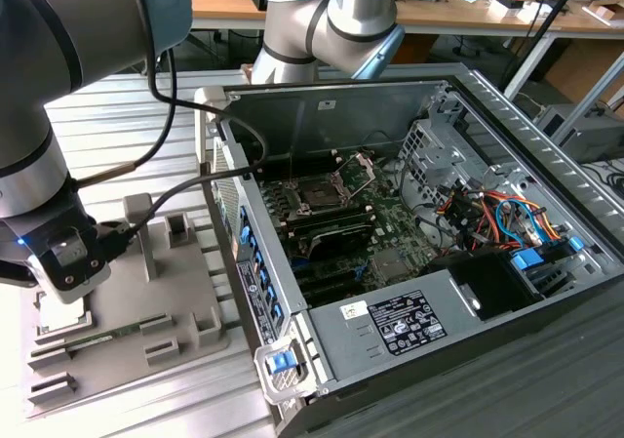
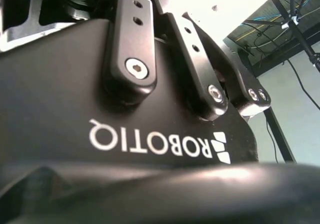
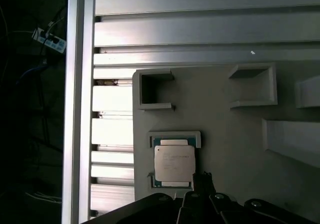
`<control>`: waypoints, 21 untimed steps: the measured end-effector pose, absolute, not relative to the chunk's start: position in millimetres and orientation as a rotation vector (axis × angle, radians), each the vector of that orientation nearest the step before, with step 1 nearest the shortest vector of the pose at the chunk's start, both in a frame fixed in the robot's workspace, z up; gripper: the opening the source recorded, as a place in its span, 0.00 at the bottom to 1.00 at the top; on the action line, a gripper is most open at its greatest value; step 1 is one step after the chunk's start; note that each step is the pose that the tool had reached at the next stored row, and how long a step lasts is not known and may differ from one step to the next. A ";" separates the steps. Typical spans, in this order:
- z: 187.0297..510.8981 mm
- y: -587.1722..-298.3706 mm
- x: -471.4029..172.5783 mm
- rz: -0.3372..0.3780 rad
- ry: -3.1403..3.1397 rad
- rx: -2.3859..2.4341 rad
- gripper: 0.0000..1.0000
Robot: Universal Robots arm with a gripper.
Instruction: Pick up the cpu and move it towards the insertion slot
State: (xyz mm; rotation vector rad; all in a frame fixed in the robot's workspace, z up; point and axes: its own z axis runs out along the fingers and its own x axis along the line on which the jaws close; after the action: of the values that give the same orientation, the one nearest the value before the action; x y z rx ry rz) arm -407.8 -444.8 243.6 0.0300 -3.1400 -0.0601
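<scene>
First wrist view: cpu (image 3: 174, 163) in holder (image 3: 225, 134), tool (image 3: 201, 188) cut off beside it.

Cpu (image 3: 174, 163) on tray (image 1: 181, 284), exterior view's left of case (image 1: 322, 116).

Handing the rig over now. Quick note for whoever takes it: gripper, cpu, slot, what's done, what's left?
Gripper: low over the grey fixture plate at the exterior view's left, right by the cpu. Shut and empty.
Cpu: lies flat in its holder on the plate, seen in the first wrist view.
Insertion slot: inside the open computer case, retention bracket looks swung open.
Done: arm placed over the cpu.
Left: cpu not lifted, not yet carried to the slot.
</scene>
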 end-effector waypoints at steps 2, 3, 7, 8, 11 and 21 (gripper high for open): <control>243.1 -445.0 -408.0 -0.060 -3.140 0.030 0.11; 242.7 -445.2 -408.3 -0.060 -3.140 0.030 0.11; 241.8 -445.9 -409.3 -0.060 -3.140 0.032 0.11; 241.5 -446.1 -409.6 -0.060 -3.140 0.037 0.11; 241.2 -446.2 -410.5 -0.060 -3.139 0.073 0.11; 239.8 -446.2 -411.4 -0.060 -3.137 0.109 0.11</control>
State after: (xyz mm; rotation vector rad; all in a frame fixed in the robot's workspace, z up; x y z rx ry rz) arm -411.4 -446.2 239.8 0.1085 -3.1373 -0.0599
